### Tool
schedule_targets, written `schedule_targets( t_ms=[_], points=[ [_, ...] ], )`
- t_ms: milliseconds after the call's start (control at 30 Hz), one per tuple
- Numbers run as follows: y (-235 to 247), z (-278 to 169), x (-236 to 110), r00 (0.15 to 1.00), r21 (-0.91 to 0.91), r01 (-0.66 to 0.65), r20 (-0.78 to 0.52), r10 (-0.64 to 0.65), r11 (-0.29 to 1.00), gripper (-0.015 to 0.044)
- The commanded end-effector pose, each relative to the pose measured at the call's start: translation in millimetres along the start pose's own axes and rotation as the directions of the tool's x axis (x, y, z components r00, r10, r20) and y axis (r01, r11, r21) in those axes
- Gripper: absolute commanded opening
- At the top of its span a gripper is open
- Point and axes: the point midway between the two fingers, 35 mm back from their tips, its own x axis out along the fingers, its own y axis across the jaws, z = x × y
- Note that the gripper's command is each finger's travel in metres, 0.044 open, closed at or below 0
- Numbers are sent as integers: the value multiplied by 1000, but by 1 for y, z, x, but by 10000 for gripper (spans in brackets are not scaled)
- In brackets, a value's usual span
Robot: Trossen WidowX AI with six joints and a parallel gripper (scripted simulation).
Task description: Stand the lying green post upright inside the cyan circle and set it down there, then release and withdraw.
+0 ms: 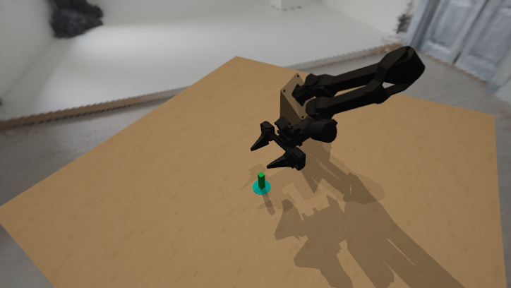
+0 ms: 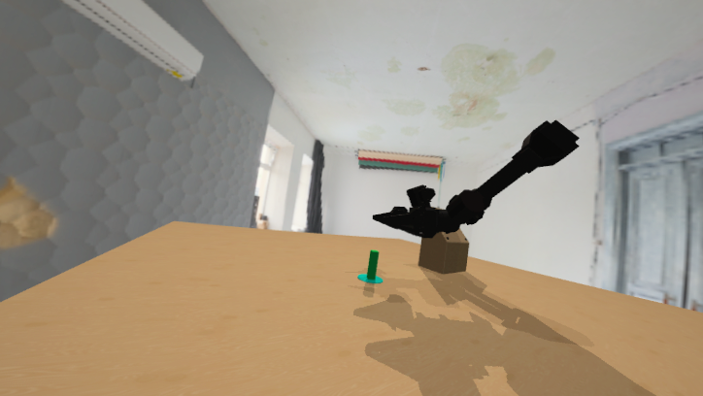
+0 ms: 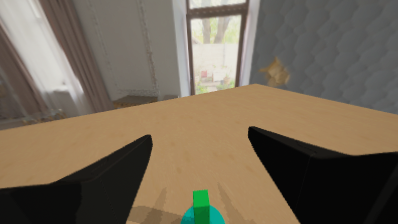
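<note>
The green post [image 1: 261, 180] [image 2: 373, 265] [image 3: 201, 206] stands upright on the cyan circle [image 1: 256, 188] [image 2: 365, 278] [image 3: 188, 217] on the wooden table [image 1: 142, 178]. My gripper [image 1: 260, 156] [image 2: 381, 216] [image 3: 200, 135] is open and empty. It hangs above and behind the post, raised off the table, with its two black fingers spread wide. In the wrist view only the post's top and part of the circle show at the bottom edge, between the fingers and below them.
The arm's brown base block [image 1: 289, 103] [image 2: 443, 253] stands on the table behind the gripper. The table's far edge [image 3: 150, 102] runs across the wrist view. Arm shadows fall on the table right of the post.
</note>
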Motion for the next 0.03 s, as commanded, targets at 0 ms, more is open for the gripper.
schedule_targets(
  t_ms=[0],
  points=[
    [-4, -7, 14, 997, -77, 37, -64, -42, 996, 400]
  ],
)
